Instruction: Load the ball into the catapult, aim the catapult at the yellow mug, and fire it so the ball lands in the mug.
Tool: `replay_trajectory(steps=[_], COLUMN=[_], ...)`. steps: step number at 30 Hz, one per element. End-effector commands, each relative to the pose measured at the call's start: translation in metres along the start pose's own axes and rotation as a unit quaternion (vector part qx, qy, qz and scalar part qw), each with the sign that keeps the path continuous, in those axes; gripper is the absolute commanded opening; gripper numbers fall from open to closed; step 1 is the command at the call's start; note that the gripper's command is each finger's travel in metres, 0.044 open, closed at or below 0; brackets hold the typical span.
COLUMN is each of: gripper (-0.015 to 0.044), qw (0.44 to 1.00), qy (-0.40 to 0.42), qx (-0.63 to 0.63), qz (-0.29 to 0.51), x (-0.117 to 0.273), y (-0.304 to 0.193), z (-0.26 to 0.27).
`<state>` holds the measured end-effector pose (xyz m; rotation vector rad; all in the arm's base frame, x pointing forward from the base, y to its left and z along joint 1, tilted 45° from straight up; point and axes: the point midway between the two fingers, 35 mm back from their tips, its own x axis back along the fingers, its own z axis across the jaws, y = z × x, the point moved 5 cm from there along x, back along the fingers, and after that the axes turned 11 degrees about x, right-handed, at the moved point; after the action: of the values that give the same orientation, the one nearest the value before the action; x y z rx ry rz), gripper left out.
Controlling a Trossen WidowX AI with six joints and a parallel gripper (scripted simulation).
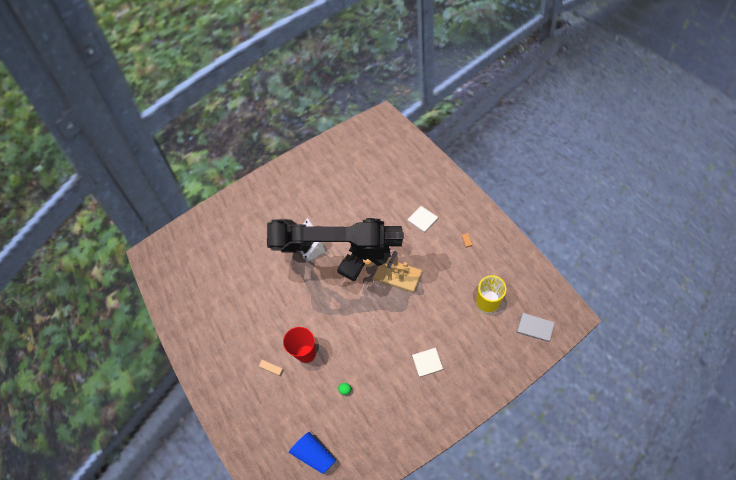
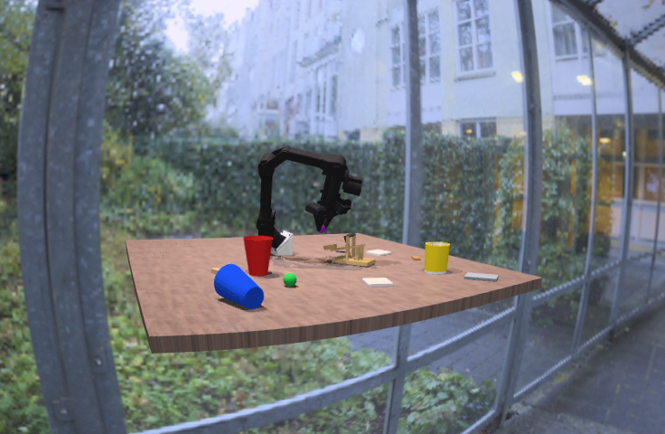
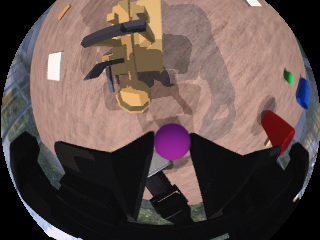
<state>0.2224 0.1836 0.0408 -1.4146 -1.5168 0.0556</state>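
Observation:
My gripper [image 3: 171, 136] [image 2: 323, 230] is shut on a purple ball [image 3: 172, 142] [image 2: 322, 229]. It holds the ball in the air above the table, near the cup end of the catapult. The wooden catapult [image 1: 412, 279] [image 2: 365, 262] [image 3: 154, 20] stands on the table. Its round cup [image 3: 133, 98] is empty in the wrist view, just ahead of the ball. In the top view the arm hides the ball and part of the catapult. The yellow mug [image 1: 488, 300] [image 2: 435, 257] stands upright, beyond the catapult's far end from the gripper.
A red cup [image 1: 302, 344] [image 2: 257, 256] [image 3: 278, 132] stands upright. A green ball [image 1: 344, 388] [image 2: 289, 279] and a tipped blue cup [image 1: 313, 452] [image 2: 238, 286] lie toward the front. White tiles [image 1: 422, 218] [image 1: 427, 362], a grey block [image 1: 535, 327] and small orange pieces [image 1: 466, 240] [image 1: 270, 367] lie around.

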Motion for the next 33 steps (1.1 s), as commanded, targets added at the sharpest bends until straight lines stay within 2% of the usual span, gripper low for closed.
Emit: replay_trajectory(steps=[1,9,33], gripper=[0.0,0.0,0.0], qw=[1.0,0.998,0.998], qy=[-0.001,-0.009,-0.009], qx=[0.012,0.034,0.034], qz=[0.018,0.048,0.049], x=[-0.006,-0.019,-0.045], y=[0.012,0.026,0.032], z=[0.018,0.047,0.047])
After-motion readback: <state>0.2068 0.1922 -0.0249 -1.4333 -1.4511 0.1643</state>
